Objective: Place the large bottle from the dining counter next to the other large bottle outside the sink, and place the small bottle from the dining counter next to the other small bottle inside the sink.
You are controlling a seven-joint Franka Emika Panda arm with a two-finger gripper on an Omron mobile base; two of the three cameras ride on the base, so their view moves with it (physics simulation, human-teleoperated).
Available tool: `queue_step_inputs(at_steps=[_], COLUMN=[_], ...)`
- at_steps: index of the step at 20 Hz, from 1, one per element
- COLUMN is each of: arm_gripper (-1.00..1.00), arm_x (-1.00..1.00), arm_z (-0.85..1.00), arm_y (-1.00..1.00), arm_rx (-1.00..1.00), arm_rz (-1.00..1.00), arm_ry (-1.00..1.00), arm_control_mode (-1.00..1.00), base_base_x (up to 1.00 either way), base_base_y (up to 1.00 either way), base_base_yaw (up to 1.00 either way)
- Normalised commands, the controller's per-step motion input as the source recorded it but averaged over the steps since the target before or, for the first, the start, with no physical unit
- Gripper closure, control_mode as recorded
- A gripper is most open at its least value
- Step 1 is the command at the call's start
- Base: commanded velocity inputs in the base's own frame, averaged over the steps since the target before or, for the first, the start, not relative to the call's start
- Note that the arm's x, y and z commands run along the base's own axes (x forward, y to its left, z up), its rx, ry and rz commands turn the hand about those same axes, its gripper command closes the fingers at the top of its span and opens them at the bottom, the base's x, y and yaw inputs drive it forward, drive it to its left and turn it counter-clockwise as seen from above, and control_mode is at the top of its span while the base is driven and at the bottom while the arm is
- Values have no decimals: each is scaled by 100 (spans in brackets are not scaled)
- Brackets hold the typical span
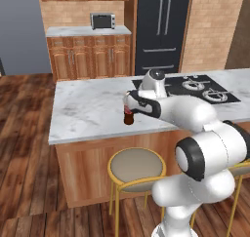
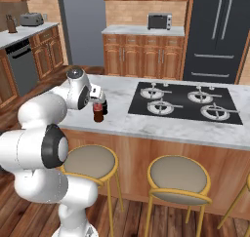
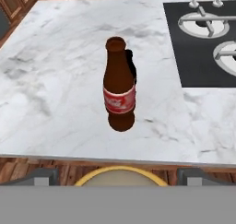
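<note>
I am reaching my gripper [image 1: 131, 104] over the counter's [image 1: 88, 109] near edge, fingers spread wide, hovering just above one brown bottle [image 3: 119, 85] standing upright there; three stools [image 2: 178, 178] below.

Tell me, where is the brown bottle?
The large bottle stands upright on the dining counter, near its front edge, left of the black stove plate, right in front of the open gripper.

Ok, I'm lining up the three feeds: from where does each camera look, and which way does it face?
Left base view: behind-left, facing the dining counter; white arm at lower right, partly hiding the large bottle.
Right base view: behind-right, same counter; arm at lower left.
Hand view: on the hand, looking down at the bottle; open fingertips at the bottom.
Shared: bottle, counter, stove plate.
</note>
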Motion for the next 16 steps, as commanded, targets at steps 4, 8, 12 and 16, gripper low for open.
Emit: queue_step_inputs(at_steps=[4, 8, 12, 16], arm_gripper=[-100, -100, -100, -100], arm_x=[28, 32, 27, 28], arm_z=[-14, -14, -15, -16], arm_y=[8, 4, 2, 0], arm_rx=[0, 0, 0, 0], arm_rz=[0, 0, 0, 0], arm_ry=[-1, -2, -4, -2], arm_control_mode=[-100, -100, -100, -100], base_base_x=[0, 0, 0, 0], base_base_y=[0, 0, 0, 0], base_base_yaw=[0, 0, 0, 0])
